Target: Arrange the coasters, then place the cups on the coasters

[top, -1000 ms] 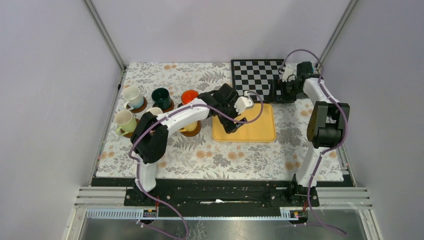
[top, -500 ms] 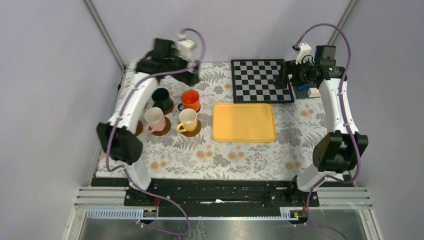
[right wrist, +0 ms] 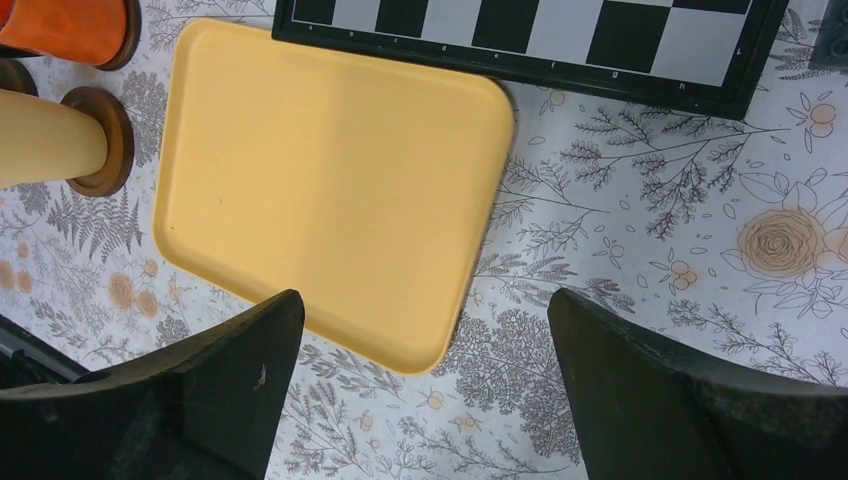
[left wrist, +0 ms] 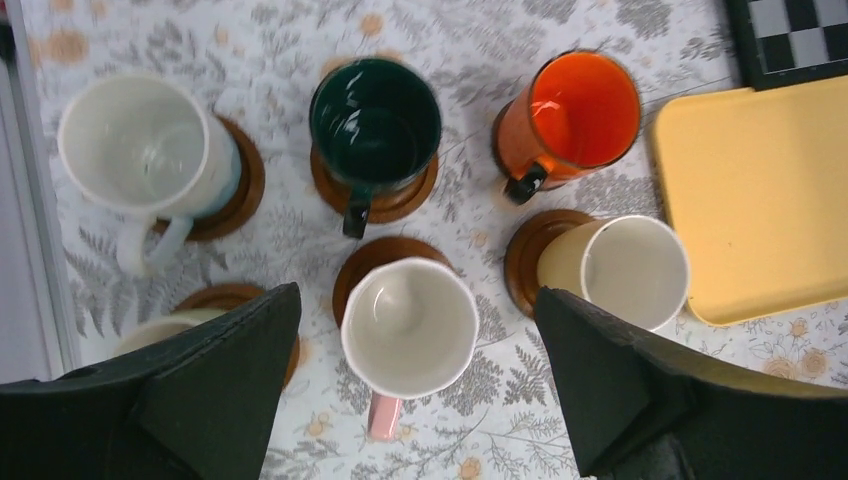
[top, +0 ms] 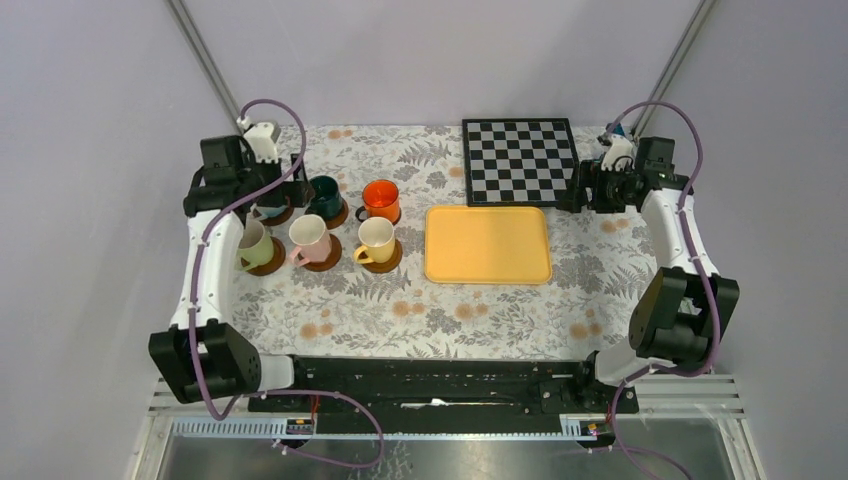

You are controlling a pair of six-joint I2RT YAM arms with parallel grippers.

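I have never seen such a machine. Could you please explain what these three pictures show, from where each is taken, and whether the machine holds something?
These are two white robot arms bolted at the near edge of a table, each ending in a two-finger gripper. One picture looks down from above and behind them. The other two come from cameras on the wrists; the black shapes at the bottom are the gripper's own fingers. The left gripper hovers open over six cups, each on a brown coaster: a white cup, a dark green cup, an orange cup, a cream-yellow cup, a pink cup and a light green cup. The right gripper hovers open over a yellow tray beside a chessboard. Neither holds anything.
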